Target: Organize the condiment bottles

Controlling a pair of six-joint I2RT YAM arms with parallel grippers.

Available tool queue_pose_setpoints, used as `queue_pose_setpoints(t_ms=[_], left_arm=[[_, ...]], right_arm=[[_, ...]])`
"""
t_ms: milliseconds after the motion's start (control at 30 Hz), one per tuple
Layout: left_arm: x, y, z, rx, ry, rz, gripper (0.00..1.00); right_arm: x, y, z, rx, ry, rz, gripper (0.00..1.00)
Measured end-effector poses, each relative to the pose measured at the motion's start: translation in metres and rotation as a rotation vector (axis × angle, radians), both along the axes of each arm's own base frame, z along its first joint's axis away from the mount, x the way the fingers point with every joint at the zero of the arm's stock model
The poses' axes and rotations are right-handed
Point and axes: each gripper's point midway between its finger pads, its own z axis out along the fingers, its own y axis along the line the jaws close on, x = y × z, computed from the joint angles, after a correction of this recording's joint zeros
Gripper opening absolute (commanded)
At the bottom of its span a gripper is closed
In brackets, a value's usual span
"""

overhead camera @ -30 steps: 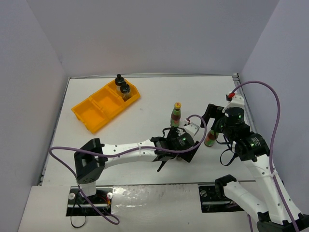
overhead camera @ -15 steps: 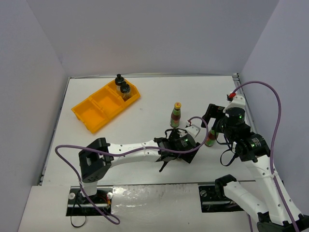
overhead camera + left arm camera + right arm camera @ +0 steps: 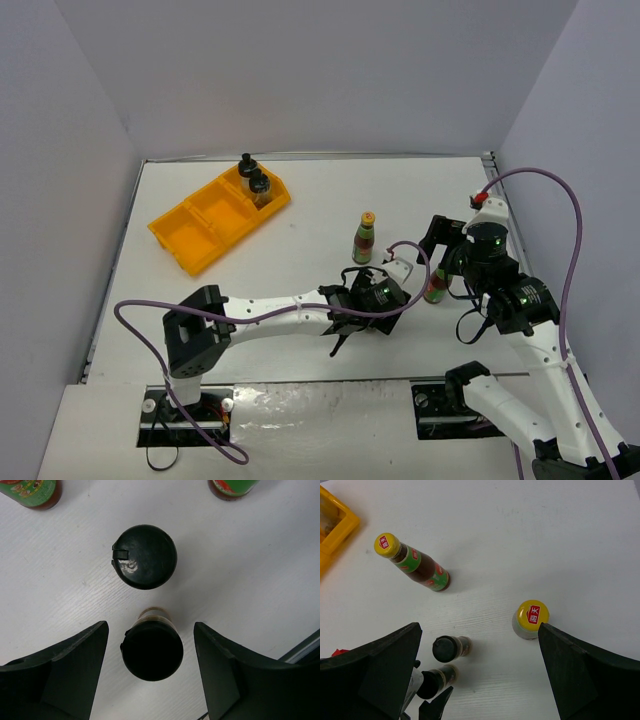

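Note:
Two tiny black-capped spice jars stand side by side on the white table. In the left wrist view one spice jar [image 3: 152, 651] sits between the fingers of my open left gripper [image 3: 150, 630], untouched, and the other spice jar [image 3: 144, 556] stands just beyond. In the top view the left gripper [image 3: 373, 296] hides both. My right gripper [image 3: 479, 626] is open and empty above them, and a yellow-capped sauce bottle [image 3: 531, 616] stands by its right finger. The second sauce bottle [image 3: 364, 238] stands apart. Two wider black-lidded jars [image 3: 253, 178] are in the orange tray [image 3: 200, 228].
The orange tray lies at the back left, and its other compartments show nothing in them. The right gripper [image 3: 441, 260] hovers close to the left gripper, near the sauce bottle [image 3: 436, 286]. White walls enclose the table on three sides.

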Motion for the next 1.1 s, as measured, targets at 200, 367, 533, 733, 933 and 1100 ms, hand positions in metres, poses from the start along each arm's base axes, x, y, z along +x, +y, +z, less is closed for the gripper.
queue_pose_setpoints(t_ms=[200,367,533,733,933,1100], left_arm=[[-0.002,0.007,-0.011,0.024,0.012,0.008,0.53],[-0.004,0.012,-0.019,0.036,0.024,0.018,0.40],[-0.004,0.013,-0.020,0.040,0.024,0.020,0.10],[-0.003,0.014,-0.019,0.043,0.016,0.023,0.00],[0.000,0.026,-0.014,0.053,-0.010,0.048,0.00],[0.005,0.048,0.022,0.041,-0.065,0.092,0.00]], right_arm=[[0.000,0.000,0.000,-0.002,0.001,-0.002,1.00],[0.000,-0.001,-0.001,-0.002,0.003,-0.002,1.00],[-0.001,-0.001,-0.001,-0.004,0.007,-0.002,1.00],[-0.001,-0.001,-0.001,-0.004,0.007,-0.002,1.00],[-0.001,-0.001,-0.002,-0.005,0.007,-0.003,1.00],[-0.001,-0.002,-0.002,-0.009,0.007,-0.008,1.00]])
